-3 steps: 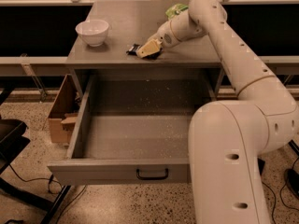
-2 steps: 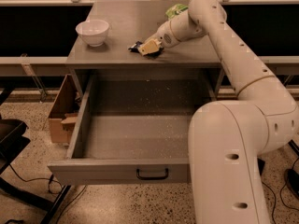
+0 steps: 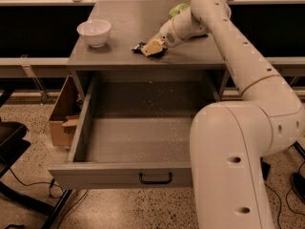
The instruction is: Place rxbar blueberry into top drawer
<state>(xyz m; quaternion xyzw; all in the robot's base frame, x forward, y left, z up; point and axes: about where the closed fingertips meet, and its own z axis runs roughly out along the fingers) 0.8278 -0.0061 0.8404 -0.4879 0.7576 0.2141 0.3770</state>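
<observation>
The rxbar blueberry [image 3: 139, 46], a small dark wrapper, lies flat on the grey table top near its front middle. My gripper [image 3: 152, 47], with tan tips, is down at the table surface over the bar's right end and covers part of it. The arm reaches in from the right across the table. The top drawer [image 3: 119, 175] is pulled wide open below the table top. Its speckled grey inside holds nothing, and its black handle [image 3: 156, 178] is on the front panel.
A white bowl [image 3: 94, 32] stands at the table's left. A green chip bag [image 3: 178, 8] lies at the back, partly behind the arm. A cardboard box [image 3: 61, 120] sits on the floor left of the drawer. A black chair base [image 3: 12, 142] is at far left.
The gripper has shifted only slightly at the bar's right end. The bar has shifted slightly too; the bowl and drawer have not moved.
</observation>
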